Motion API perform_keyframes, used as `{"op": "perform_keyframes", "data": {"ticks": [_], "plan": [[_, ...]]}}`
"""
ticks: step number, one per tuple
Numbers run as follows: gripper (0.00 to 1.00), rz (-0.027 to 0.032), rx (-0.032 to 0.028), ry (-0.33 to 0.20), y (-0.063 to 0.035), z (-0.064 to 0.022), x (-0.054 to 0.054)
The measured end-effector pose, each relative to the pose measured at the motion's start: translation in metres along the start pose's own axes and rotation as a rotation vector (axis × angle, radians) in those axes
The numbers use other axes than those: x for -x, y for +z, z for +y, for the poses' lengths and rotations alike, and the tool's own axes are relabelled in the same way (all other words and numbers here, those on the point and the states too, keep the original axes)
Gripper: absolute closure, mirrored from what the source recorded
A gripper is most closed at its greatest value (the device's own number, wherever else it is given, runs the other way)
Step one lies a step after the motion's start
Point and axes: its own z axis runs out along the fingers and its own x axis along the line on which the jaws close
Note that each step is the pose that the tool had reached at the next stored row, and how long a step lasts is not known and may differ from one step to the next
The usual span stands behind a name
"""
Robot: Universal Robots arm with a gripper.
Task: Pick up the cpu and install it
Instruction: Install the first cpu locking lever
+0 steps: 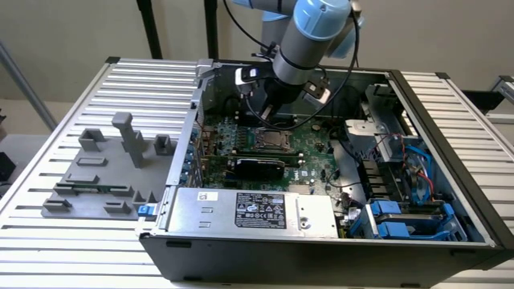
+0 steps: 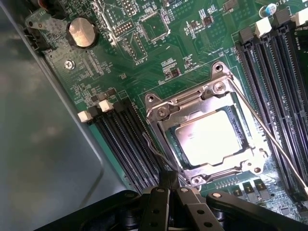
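Flat, square, silver-grey metal-topped cpu (image 2: 209, 137) lies level inside the bright steel socket frame (image 2: 219, 89) on the green motherboard (image 2: 159, 62), between two banks of long black memory slots (image 2: 125, 139), all within the dark open computer case (image 1: 321, 253). The exterior view places the socket near the middle of the board, directly beneath the arm. The black two-fingered gripper (image 2: 169, 179) hangs just beside one corner of the frame, its fingers pressed together with nothing between them. Whether their tips touch the thin wire retention lever (image 2: 269, 139) or the frame I cannot tell. The chip looks light, thin and rigid, and its polished lid is likely slippery, so a pinch on the top face would probably slide. The safer hold is on two opposite pale edges, keeping the chip flat and square to the socket. Its underside and the socket contacts are likely the fragile parts, so any tilt, drag or downward force could bend them. The frame closely surrounds the chip, leaving little room for fingers at its edges.
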Motion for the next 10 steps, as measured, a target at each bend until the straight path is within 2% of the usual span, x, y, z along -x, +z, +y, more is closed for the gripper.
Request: {"op": "perform_keyframes", "data": {"ticks": [3,10], "plan": [[0.89,-0.002,-0.0043,0.005,-0.0002,0.0004,-0.0001],[0.89,-0.0123,-0.0169,0.01,-0.0002,0.0004,0.0]]}}
